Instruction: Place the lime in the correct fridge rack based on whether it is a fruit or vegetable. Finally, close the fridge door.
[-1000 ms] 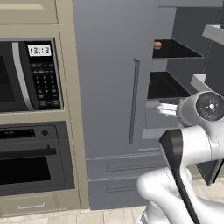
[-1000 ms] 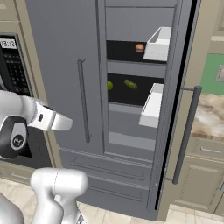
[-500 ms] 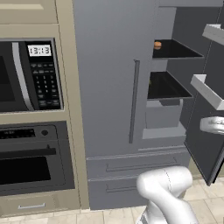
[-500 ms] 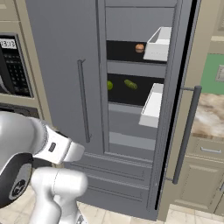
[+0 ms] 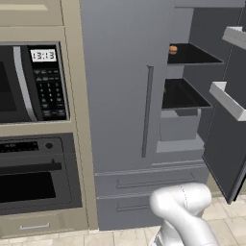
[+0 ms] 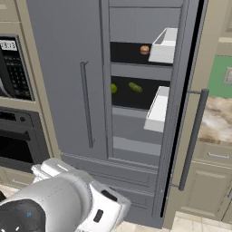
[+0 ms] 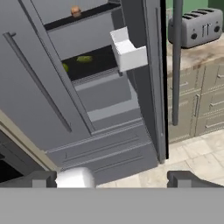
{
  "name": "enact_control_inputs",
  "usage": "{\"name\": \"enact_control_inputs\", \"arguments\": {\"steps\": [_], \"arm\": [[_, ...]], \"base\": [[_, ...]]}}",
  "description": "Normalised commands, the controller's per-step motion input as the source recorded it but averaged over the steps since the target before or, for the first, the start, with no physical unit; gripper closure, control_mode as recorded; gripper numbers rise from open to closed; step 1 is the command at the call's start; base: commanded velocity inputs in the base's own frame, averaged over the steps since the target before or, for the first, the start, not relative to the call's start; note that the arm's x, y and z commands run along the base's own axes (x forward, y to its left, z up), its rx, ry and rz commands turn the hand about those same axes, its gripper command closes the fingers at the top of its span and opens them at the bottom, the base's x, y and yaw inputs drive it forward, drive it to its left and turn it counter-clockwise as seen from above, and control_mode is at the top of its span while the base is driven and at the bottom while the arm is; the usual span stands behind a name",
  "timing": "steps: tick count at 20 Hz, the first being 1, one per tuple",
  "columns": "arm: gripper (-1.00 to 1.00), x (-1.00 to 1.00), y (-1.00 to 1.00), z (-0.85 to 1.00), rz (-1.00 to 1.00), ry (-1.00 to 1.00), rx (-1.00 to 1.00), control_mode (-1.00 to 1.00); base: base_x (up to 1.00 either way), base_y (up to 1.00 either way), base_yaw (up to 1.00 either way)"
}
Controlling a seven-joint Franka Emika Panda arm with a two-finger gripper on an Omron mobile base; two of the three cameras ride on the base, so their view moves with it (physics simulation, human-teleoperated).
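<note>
Fridge point(image 6: 68, 54): tall grey unit, left door shut with a long vertical handle point(image 6: 86, 105), right door point(image 6: 181, 113) swung open, its edge facing the room.

Lime point(image 6: 113, 88): small yellow-green ball on the fridge's middle dark shelf, at the left end, partly hidden behind the edge of the shut door. In the hand view it shows as a green sliver point(image 7: 65, 67) at the same spot.

Elongated olive-green item point(image 6: 134, 87): same shelf as the lime, to its right, apart from it; also seen in the hand view point(image 7: 85, 58).

Round orange-brown item point(image 6: 144, 49): on the fridge shelf above the lime's, toward the right; in the left base view it sits toward the back left of that shelf's visible part point(image 5: 173, 49).

Door bins: two white bins on the inside of the open fridge door, upper point(image 6: 164, 45) and lower point(image 6: 157, 108).

Drawers point(image 5: 144, 180): two grey fronts below the fridge doors, shut.

Microwave point(image 5: 33, 81): built into the cabinet left of the fridge; oven point(image 5: 38, 178) beneath it.

Toaster point(image 7: 199, 27): grey, on the stone counter right of the fridge, past the open door.

Gripper point(image 7: 118, 179): low, in front of the fridge's drawers, pointing forward and down toward the fridge; its two dark tips stand wide apart with nothing between them.
</note>
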Motion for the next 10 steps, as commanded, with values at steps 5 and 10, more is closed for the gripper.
{"name": "enact_control_inputs", "arguments": {"steps": [5, 10], "arm": [[-1.0, -0.06, -1.0, 0.0, 0.0, -0.1, 0.02, -1.0], [-1.0, 0.36, -0.96, -0.13, 0.09, -0.12, 0.0, -1.0]], "base": [[0.0, 0.0, 0.0], [0.0, 0.0, 0.0]]}}
